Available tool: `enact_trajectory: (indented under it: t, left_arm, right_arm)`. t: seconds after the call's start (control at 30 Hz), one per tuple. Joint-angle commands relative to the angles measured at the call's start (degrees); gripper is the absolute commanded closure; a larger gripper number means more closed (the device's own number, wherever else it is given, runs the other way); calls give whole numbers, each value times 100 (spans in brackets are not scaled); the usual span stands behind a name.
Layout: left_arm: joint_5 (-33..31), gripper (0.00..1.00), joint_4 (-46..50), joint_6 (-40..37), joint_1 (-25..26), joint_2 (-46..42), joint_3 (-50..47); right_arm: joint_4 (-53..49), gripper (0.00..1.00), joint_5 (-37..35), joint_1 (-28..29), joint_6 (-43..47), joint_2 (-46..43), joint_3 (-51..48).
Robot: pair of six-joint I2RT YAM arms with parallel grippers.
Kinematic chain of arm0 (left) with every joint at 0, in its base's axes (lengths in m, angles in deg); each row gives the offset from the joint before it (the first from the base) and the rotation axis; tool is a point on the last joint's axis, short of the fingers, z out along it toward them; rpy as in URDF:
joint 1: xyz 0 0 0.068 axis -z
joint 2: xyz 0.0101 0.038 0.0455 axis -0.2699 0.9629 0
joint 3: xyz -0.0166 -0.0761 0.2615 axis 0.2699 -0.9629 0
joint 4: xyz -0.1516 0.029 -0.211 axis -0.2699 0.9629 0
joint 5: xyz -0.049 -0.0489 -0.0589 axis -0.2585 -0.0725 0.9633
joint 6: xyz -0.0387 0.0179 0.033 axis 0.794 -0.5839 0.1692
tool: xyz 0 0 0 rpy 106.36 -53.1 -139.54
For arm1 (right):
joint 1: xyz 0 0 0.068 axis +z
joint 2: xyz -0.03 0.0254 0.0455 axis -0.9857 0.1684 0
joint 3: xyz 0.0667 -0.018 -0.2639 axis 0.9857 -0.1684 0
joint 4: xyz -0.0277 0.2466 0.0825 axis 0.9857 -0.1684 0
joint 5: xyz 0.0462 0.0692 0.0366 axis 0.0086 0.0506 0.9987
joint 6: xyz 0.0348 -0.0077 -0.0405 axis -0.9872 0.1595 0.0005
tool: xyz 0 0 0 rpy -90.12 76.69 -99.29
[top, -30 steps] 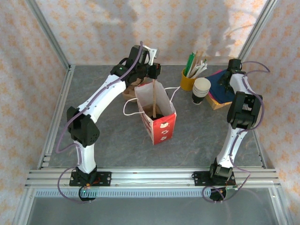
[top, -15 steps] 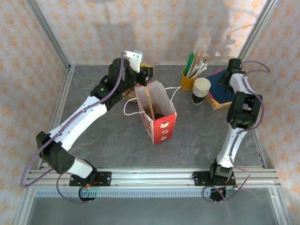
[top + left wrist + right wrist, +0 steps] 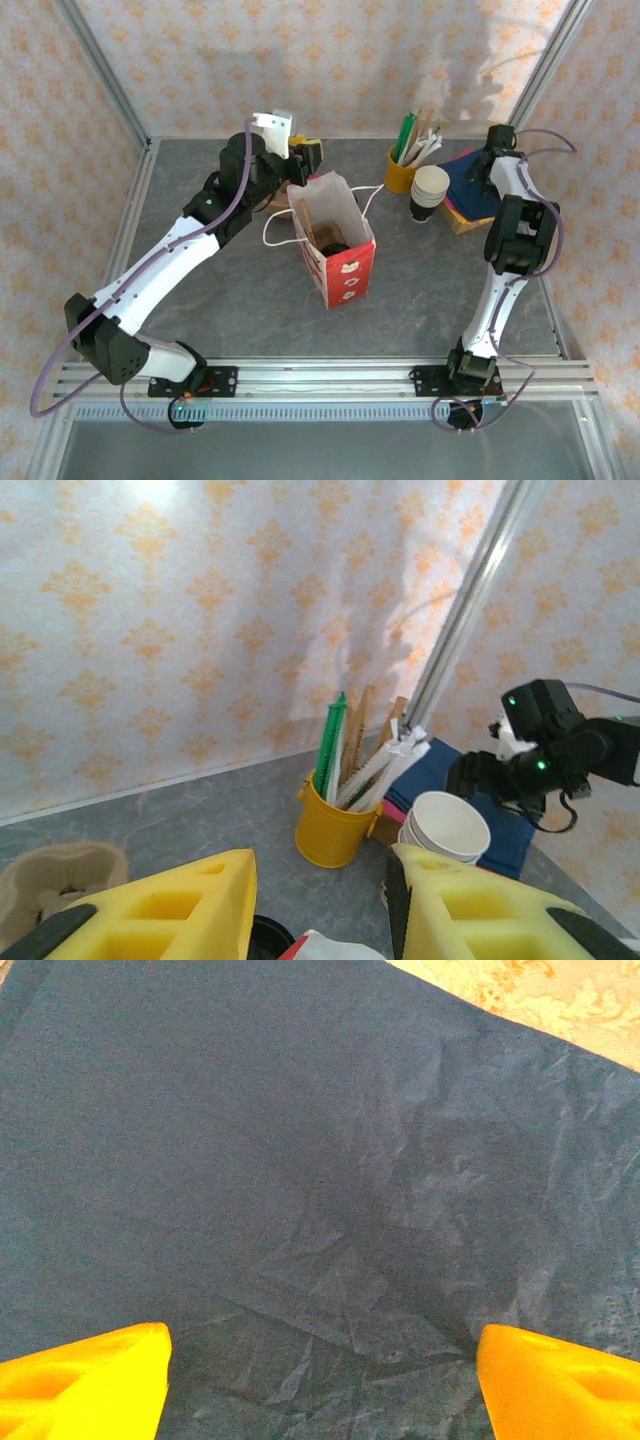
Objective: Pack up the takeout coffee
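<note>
Inside the white-and-red paper bag (image 3: 350,270), which stands upright in the middle of the worktop (image 3: 420,285), we see the takeout coffee (image 3: 335,245). It shows as a dark round top low at the bag's bottom, with the brown inner walls rising around it, and we cannot make out more of the cup than that. The bag's white string handles (image 3: 275,232) loop out to its left and right.

Just behind the bag's open mouth, and above it, hangs the left pincer (image 3: 320,868). Its two yellow fingers (image 3: 170,905) stand apart with nothing between them, so we call it released.

Past those fingers, to the right of the bag, we find a yellow cup (image 3: 335,832) packed with stirrers and straws. Just beside that is a stack of white paper cups (image 3: 447,825). Behind the bag on its left lies a brown cardboard carrier (image 3: 45,885).

Farther right of the bag, beyond the cup stack, lies a pile of blue napkins (image 3: 300,1140). The right pincer (image 3: 320,1365) hovers close over it, its yellow fingers spread wide. Only creased blue paper shows between them, so this pincer too is released and grasps nothing.
</note>
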Motion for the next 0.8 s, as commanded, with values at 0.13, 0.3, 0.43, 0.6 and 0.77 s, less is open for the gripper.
enact_trajectory:
  t: [0.13,0.3,0.43,0.6,0.77]
  left_arm:
    - [-614,59,391,1221,-492,-617,-690]
    - [-516,61,391,1439,-716,-939,-1291]
    - [-503,63,459,1439,-750,-1020,-1494]
    - [-436,65,393,1466,-776,-1037,-1635]
    - [-370,66,300,1490,-789,-1016,-1709]
  right_arm:
    - [-200,19,-464,-43,156,-123,157]
    - [-300,16,16,-50,278,116,400]
    - [-282,11,746,-41,316,256,485]
    - [-374,5,379,-41,330,405,403]
    - [-486,9,13,-43,292,626,364]
